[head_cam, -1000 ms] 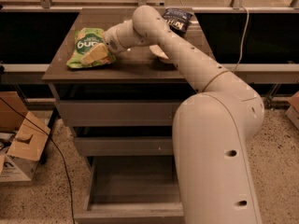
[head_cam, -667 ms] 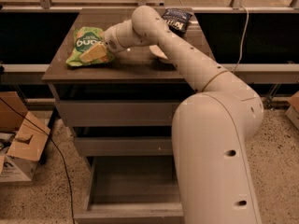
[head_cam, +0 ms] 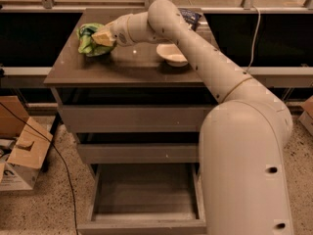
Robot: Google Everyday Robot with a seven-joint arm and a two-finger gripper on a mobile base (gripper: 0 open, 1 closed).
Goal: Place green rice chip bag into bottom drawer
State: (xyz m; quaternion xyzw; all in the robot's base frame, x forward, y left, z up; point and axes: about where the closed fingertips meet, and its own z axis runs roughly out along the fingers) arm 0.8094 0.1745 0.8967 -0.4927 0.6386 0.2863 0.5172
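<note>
The green rice chip bag (head_cam: pixel 87 41) is at the back left of the cabinet top (head_cam: pixel 127 67), bunched up and crumpled against my gripper (head_cam: pixel 101 36). The gripper reaches in from the right and its yellowish fingers (head_cam: pixel 104 35) are closed on the bag's right side. The bag's logo is hidden in the folds. The bottom drawer (head_cam: pixel 142 226) is pulled open below, a wide shallow box with nothing in it. The two drawers above it are shut.
A white bowl (head_cam: pixel 172 54) sits on the top under my forearm. A dark blue chip bag (head_cam: pixel 190 17) lies at the back right. A cardboard box (head_cam: pixel 22 151) and a black cable (head_cam: pixel 63 165) are on the floor at left.
The bag lay flat with its logo showing; now it is crumpled and pinched in the fingers. The gripper has closed on it and risen slightly.
</note>
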